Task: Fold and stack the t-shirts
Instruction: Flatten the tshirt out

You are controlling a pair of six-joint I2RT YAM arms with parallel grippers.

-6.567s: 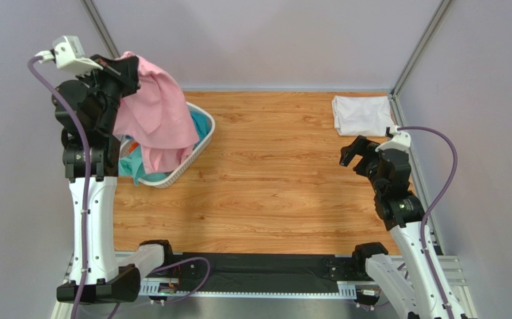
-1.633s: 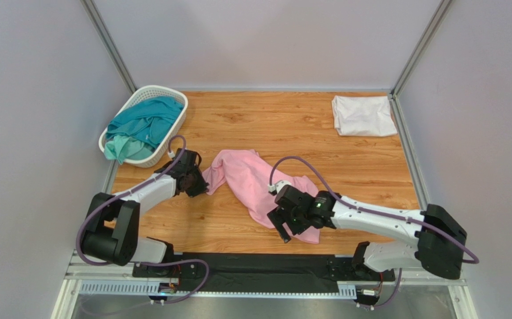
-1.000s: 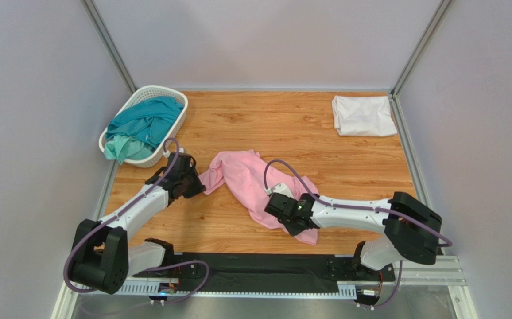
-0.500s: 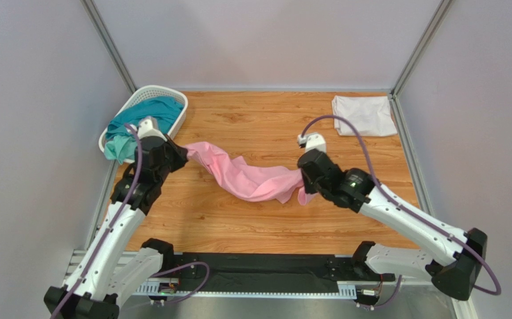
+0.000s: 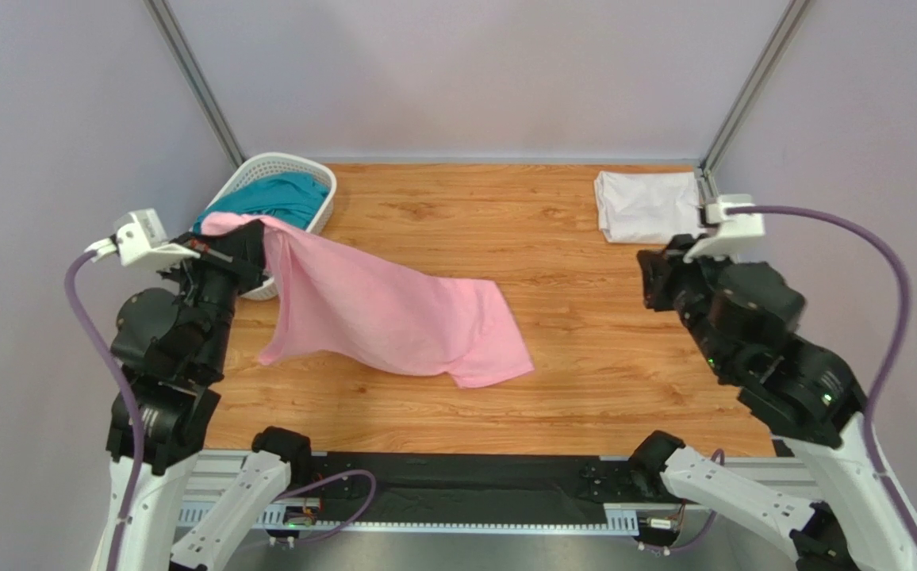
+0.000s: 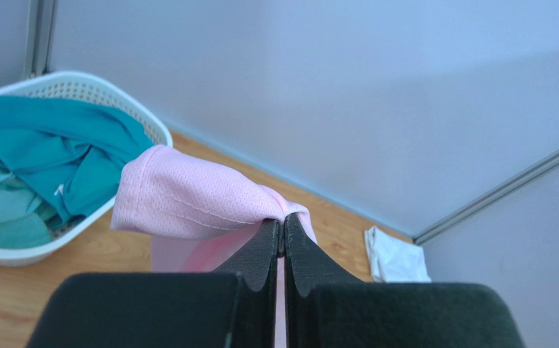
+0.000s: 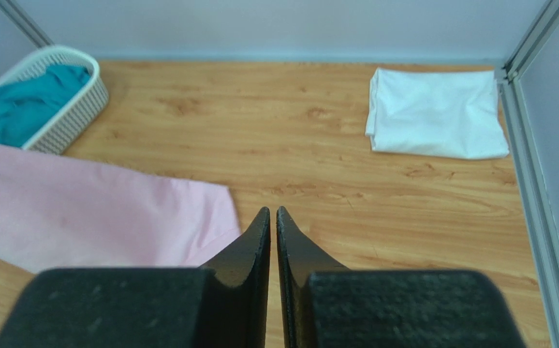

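Spreading-out step, by my judgement: my left gripper (image 6: 281,225), clamped on a corner of the pink shirt (image 5: 392,315), holds it up just beside the basket (image 5: 255,164), the cloth trailing onto the table (image 5: 618,345) to the basket's right, while my right gripper (image 7: 273,214), pinched shut and empty far from the basket, should next catch a free corner.

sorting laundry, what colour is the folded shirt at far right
White; the folded cloth t-shirt shows best in the right wrist view.

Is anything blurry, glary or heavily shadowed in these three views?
Top external: evenly lit, sharp, only a faint shadow under the light pink cloth t-shirt. Left wrist: the black left gripper looks soft close up. Right wrist: folded white cloth t-shirt bright, no glare.
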